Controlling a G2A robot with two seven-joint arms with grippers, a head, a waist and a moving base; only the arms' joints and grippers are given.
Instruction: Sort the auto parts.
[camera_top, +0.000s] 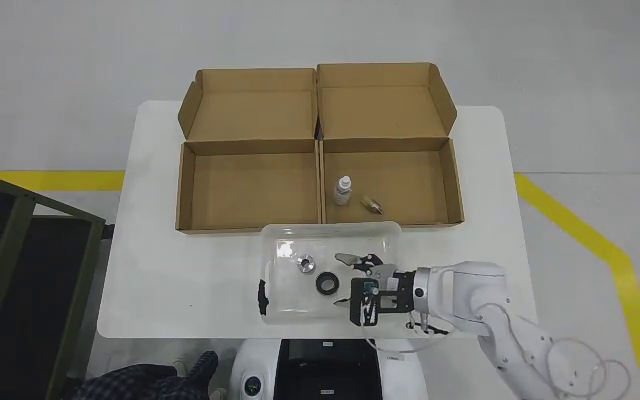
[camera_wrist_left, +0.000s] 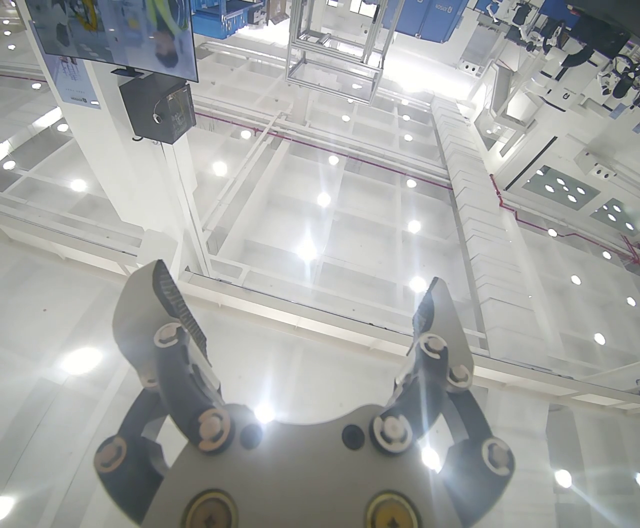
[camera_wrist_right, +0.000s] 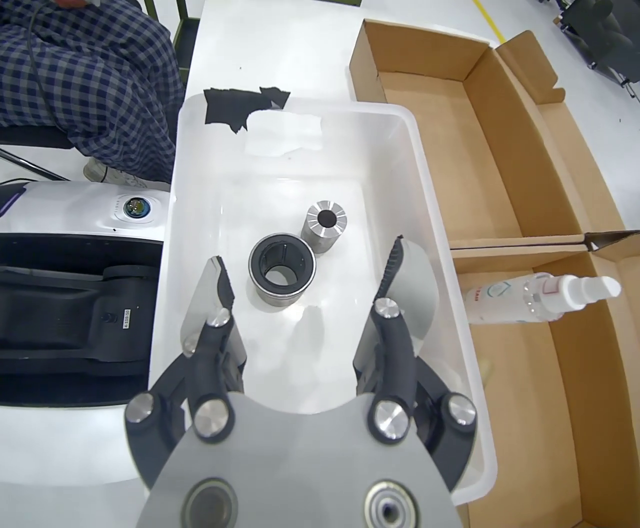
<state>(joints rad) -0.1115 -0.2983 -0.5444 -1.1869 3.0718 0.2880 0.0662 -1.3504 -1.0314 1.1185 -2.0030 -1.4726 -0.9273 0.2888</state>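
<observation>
right gripper (camera_wrist_right: 307, 254) wide open, empty; black bushing (camera_wrist_right: 282, 270), steel cylinder (camera_wrist_right: 324, 226) upright, bores up.

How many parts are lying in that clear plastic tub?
2: a black-lined metal ring and a metal cylinder, next to each other in the middle of the clear tub, just beyond the open right gripper, whose body could hide others.

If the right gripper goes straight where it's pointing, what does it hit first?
Probably the black ring in the bin, just ahead of the right gripper and between its open jaws; depth is unclear.
</observation>
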